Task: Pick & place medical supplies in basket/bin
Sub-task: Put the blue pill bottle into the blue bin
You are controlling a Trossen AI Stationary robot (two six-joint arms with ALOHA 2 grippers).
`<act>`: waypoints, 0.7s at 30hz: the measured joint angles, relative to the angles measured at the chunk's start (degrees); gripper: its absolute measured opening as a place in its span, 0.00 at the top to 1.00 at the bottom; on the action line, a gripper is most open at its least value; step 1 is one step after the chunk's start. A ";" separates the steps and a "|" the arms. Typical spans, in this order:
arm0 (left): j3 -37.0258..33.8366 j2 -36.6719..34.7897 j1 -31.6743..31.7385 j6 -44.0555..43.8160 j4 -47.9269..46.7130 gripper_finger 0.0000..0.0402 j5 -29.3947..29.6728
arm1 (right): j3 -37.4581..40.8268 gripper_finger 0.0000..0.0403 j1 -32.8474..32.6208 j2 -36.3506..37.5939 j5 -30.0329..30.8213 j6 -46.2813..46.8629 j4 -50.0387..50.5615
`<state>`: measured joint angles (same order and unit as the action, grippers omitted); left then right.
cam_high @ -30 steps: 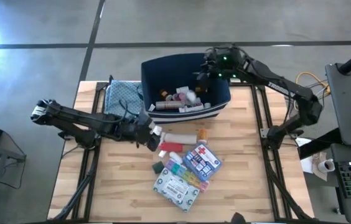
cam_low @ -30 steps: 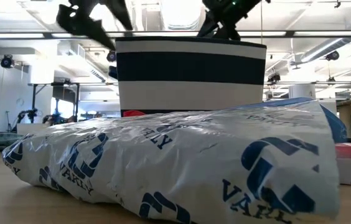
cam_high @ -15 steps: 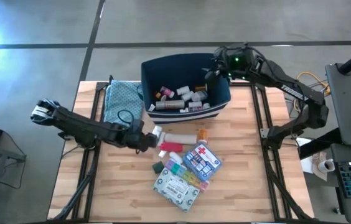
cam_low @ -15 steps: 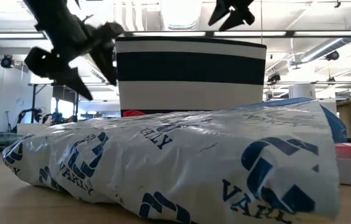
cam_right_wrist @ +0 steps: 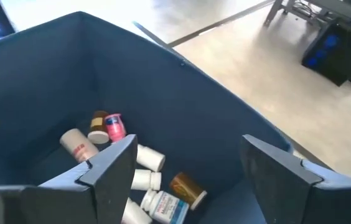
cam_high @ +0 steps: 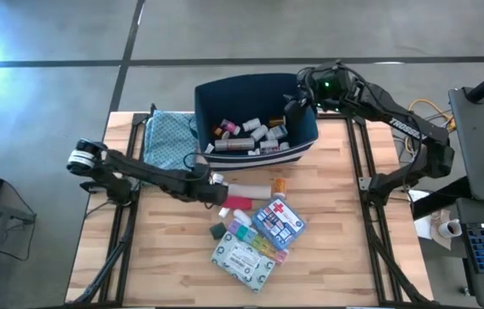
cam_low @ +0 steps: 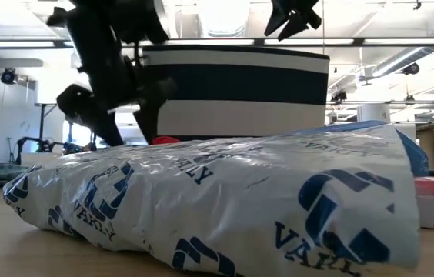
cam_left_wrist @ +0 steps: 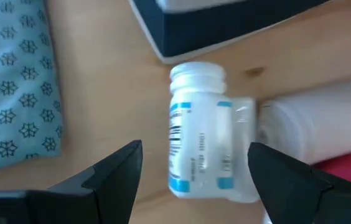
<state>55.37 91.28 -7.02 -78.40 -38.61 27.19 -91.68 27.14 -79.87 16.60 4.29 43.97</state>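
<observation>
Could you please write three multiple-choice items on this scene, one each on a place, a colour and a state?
1. Where is the white bottle nearest the left tool?
A. in the bin
B. on the table beside the bin
C. on the cloth

2. What colour is the bin?
A. navy
B. red
C. yellow

3. How is the right tool over the bin?
A. shut on a bottle
B. open and empty
C. gripping the rim

Answers: 1 B, it lies on wood by the bin's corner; 2 A, its walls are navy; 3 B, nothing sits between its spread fingers.
</observation>
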 joint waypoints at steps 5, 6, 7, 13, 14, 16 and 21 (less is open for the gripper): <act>-0.33 2.40 2.23 3.82 0.13 0.33 -2.93 | 0.00 0.34 -0.03 0.01 0.06 0.03 0.04; -0.34 2.59 2.64 5.00 0.53 0.33 -3.20 | 0.00 0.34 -0.03 -0.01 0.04 0.03 0.07; -0.35 2.88 2.99 6.04 1.42 0.33 -3.22 | 0.00 0.34 -0.04 -0.01 0.04 0.01 0.16; -0.61 2.95 4.75 12.14 3.83 0.33 -3.22 | 0.07 0.34 -0.01 -0.01 0.04 1.48 0.85; -0.88 2.95 5.03 12.54 3.81 0.33 -3.24 | 0.07 0.34 -0.03 -0.01 0.04 1.58 0.83; -1.56 2.95 5.49 13.85 3.71 0.33 -3.20 | 0.07 0.34 -0.03 -0.01 0.01 1.58 0.85; -3.71 3.17 5.52 15.14 4.04 0.39 -4.18 | 0.07 0.36 -0.03 -0.01 0.02 1.69 1.37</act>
<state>51.67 94.45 -1.50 -63.25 -34.58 23.01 -91.61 27.11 -79.88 16.62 5.97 45.34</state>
